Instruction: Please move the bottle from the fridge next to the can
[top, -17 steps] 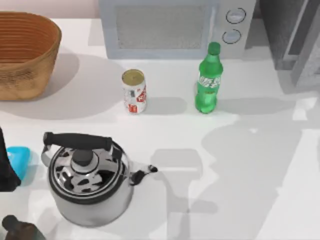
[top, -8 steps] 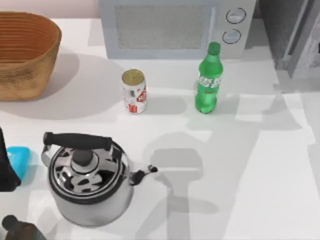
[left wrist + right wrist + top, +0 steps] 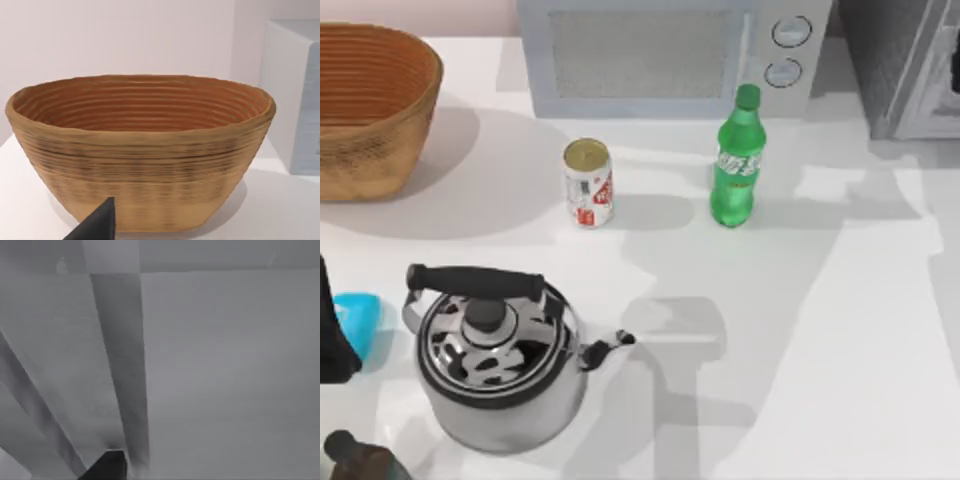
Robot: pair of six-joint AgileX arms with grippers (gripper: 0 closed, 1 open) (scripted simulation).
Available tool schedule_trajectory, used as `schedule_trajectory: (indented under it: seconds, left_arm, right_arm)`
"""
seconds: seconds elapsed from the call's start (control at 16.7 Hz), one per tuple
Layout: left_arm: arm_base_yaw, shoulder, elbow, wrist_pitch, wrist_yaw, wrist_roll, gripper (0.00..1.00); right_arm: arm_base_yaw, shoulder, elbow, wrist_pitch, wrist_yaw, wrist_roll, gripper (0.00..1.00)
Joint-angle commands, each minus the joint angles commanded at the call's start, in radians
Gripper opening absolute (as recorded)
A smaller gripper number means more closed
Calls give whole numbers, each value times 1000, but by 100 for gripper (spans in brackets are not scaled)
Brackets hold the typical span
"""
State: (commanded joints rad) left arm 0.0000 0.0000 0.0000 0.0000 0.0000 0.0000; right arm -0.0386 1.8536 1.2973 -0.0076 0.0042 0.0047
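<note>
**Fridge door swung nearly shut; bottle already out on table**

White tabletop [image 3: 800,350], seen from above: the silver-framed door [image 3: 932,90] of the fridge [image 3: 880,50] is now folded back twd the cabinet, where 1 s ago it stood wide open. The shadows on the table's right have shifted accordingly. The right gripper [image 3: 109,466] is held close up against grey fridge panels; whether it is apart or together can't be told.

The bottle [image 3: 736,160] is found upright on the table, outside the fridge, well apart from the right gripper and off to its left in the top view. The can [image 3: 588,182] stands further left again, with a clear gap between the two. The fetch is thus judged done and the door nearly dealt with. Whether the bottle counts as "next to" the can is arguable.

Other items:
- microwave [image 3: 650,55], just behind the bottle
- basket [image 3: 370,110], directly ahead of the left gripper [image 3: 97,225], which is parked at the table's left edge; state can't be told
- kettle [image 3: 495,360], blue object [image 3: 360,320] and dark brown bottle [image 3: 355,460], near the left arm

Nothing is seen lying between bottle and can.
</note>
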Motion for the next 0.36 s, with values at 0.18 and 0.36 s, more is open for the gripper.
schedule_trajectory:
  seconds: [0.18, 0.36]
  left_arm:
    - [0, 0, 0, 0, 0, 0, 100]
    - [0, 0, 0, 0, 0, 0, 100]
  right_arm:
    - [2, 100, 123, -26, 0, -1, 100]
    - [4, 132, 154, -40, 0, -2, 100]
